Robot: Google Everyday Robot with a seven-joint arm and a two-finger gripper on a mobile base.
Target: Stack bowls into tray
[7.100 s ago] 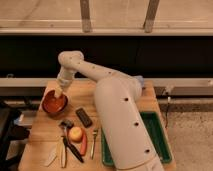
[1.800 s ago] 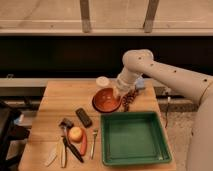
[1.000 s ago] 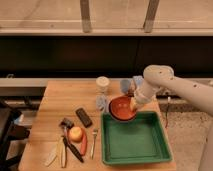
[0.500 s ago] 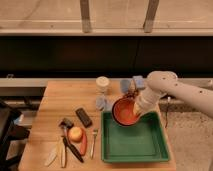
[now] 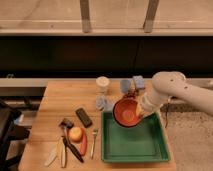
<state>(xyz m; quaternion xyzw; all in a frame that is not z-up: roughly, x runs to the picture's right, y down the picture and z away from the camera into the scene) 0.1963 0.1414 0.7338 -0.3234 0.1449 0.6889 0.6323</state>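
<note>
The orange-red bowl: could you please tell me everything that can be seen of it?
The orange-red bowl is round and looks like smooth plastic, with a paler patch showing inside. It is tilted, its opening facing the camera, over the far end of the green tray. The gripper meets it at the right rim. Whether the bowl touches the tray cannot be told.

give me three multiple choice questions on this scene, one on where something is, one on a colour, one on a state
1. Where is the orange-red bowl?
A. over the tray's far edge
B. on the table's left end
C. on the floor

2. What colour is the tray?
A. blue
B. green
C. white

3. How is the bowl carried?
A. lying flat on the table
B. upside down in the tray
C. tilted, held at its rim by the gripper

Answers: 1 A, it hangs above the tray's far rim. 2 B, the rim and floor are green. 3 C, its inside faces the camera, with the gripper at its right rim.
</note>
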